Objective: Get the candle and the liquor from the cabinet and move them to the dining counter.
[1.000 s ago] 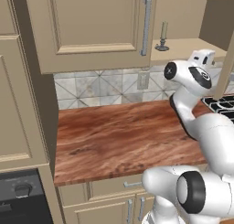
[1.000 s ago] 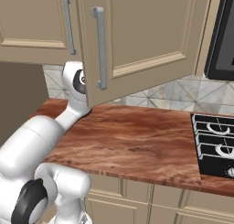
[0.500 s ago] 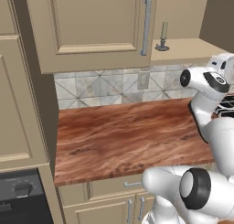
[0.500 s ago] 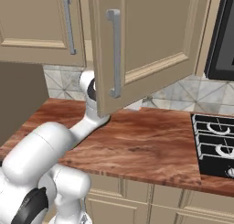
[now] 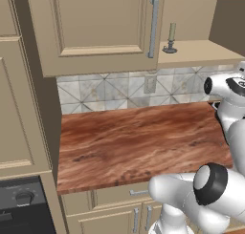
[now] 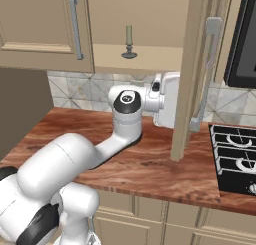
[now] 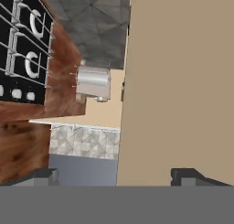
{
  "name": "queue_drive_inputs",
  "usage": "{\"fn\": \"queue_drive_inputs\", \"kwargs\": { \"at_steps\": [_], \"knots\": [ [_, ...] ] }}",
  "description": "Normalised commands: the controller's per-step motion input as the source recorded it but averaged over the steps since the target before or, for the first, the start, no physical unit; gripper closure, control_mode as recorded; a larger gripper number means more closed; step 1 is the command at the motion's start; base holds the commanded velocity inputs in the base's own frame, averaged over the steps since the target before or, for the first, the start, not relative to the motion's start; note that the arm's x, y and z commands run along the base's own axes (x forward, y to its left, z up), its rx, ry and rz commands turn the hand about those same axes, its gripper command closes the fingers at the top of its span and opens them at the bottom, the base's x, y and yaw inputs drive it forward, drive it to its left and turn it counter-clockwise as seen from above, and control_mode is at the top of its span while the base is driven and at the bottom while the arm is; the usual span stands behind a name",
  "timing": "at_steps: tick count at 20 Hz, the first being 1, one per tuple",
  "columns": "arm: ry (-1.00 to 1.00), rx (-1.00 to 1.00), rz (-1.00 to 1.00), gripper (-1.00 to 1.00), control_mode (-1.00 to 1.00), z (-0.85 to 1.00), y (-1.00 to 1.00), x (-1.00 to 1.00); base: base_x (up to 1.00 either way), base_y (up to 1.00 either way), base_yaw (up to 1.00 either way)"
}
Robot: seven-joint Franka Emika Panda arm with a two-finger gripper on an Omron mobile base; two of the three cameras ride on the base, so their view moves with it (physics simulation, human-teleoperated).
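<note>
The candle (image 6: pixel 129 41), a thin pale taper in a small dark holder, stands on the tan shelf of the open cabinet (image 6: pixel 150 59); the left base view shows the candle (image 5: pixel 171 37) just right of the shut door. My gripper (image 7: pixel 114 176) is open, its fingertips (image 7: pixel 186 174) wide apart against the inner face of the swung-out cabinet door (image 7: pixel 183 81). In the right base view my hand (image 6: pixel 167 100) sits below the shelf, left of that door (image 6: pixel 192 79), with the fingers hidden behind it. The liquor and the dining counter are out of view.
A wood countertop (image 5: pixel 139 142) with a tiled backsplash (image 5: pixel 110 92) runs below the cabinet. A black stove (image 6: pixel 235 159) sits at its right end and a dark appliance (image 6: pixel 245 39) hangs above it. The left cabinet door (image 5: pixel 95 27) is shut. The open door juts out over the countertop.
The right cabinet door has swung wide open, baring the shelf and candle in the right base view. My arm and hand moved right along with it. The gripper stayed open.
</note>
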Motion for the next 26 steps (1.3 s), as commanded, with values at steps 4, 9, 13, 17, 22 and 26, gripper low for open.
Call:
{"fn": "queue_drive_inputs", "kwargs": {
  "at_steps": [4, 9, 13, 17, 22, 26],
  "knots": [
    [0.0, -0.08, -0.15, -1.0, -1.0, 0.0, -0.61, -0.09, 0.0, 0.0, 0.0],
    [-0.06, -0.04, -0.04, -1.0, -1.0, 0.0, 0.04, -0.08, 0.0, 0.0, 0.0],
    [-0.12, 0.0, 0.12, -1.0, -1.0, -0.15, 0.98, 0.0, 0.0, 0.0, 0.0],
    [-0.21, 0.0, 0.23, -1.0, -1.0, -0.29, 1.0, 0.0, 0.0, 0.0, 0.0],
    [-0.31, 0.0, 0.25, -1.0, -1.0, -0.23, 1.0, 0.0, 0.0, 0.0, 0.0],
    [-0.37, 0.14, 0.26, -1.0, -1.0, -0.02, 0.91, 0.0, 0.0, 0.0, 0.0]
  ]
}}
